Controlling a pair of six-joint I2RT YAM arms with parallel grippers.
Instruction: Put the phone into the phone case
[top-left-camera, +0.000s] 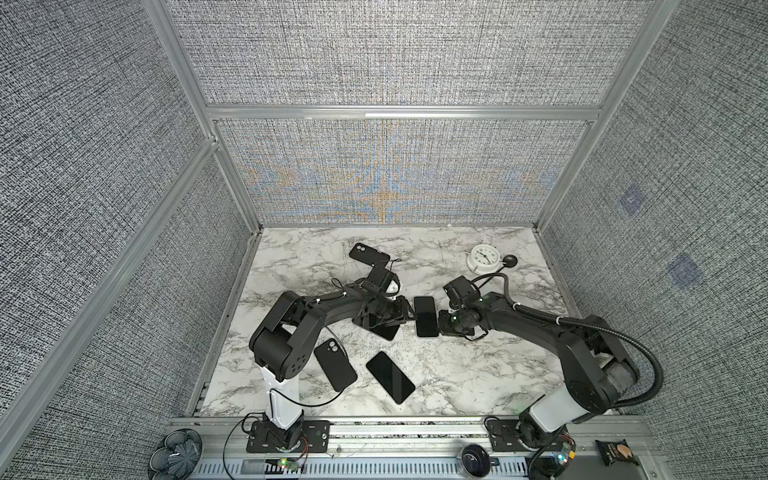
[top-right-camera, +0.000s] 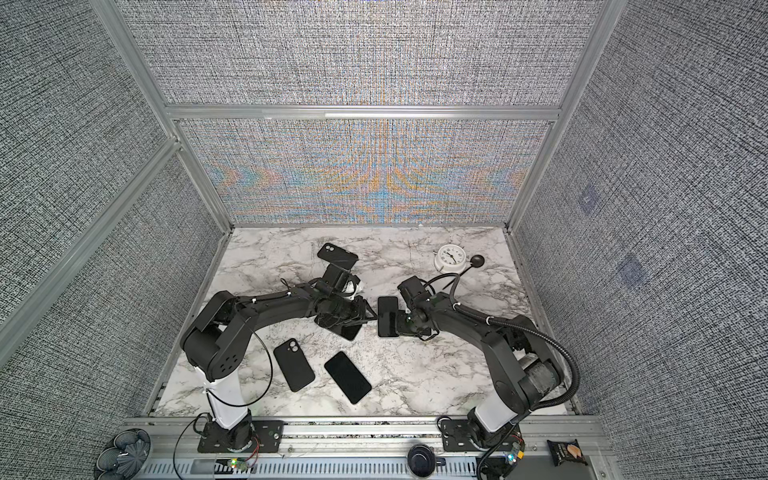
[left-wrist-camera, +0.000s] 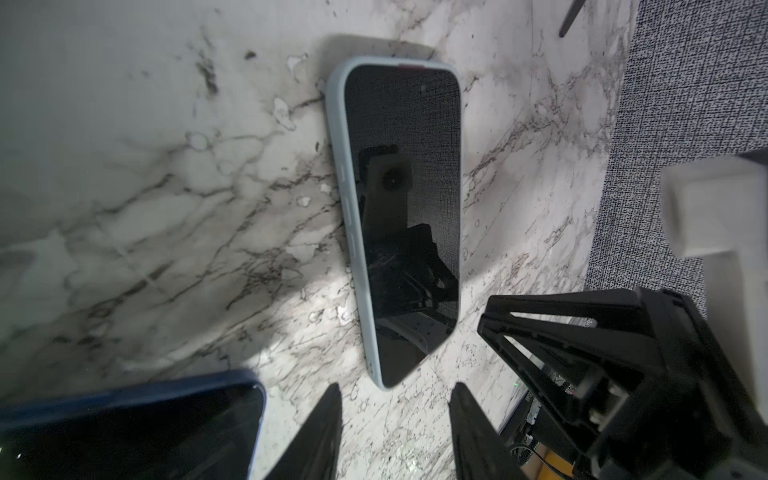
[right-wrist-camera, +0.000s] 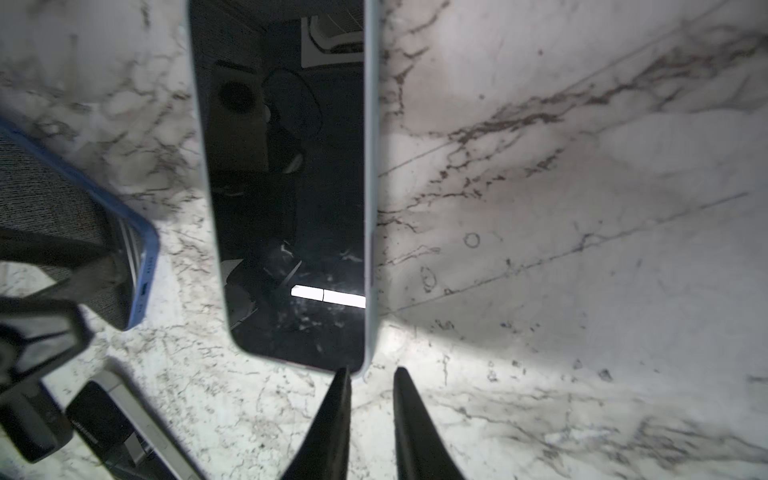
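A phone lies screen up on the marble table, a pale blue case rim round its edge. It lies between my two grippers in both top views. My left gripper is open, and the phone's near corner lies just ahead of the gap, untouched. My right gripper stands narrowly open at the same end. One of its fingertips sits at the corner of the phone; nothing is gripped. A second phone in a dark blue case lies under my left gripper.
A black case back with a camera cutout and a screen-up phone lie near the front. Another black case back lies behind the left arm. A white alarm clock and a black knob stand at the back right.
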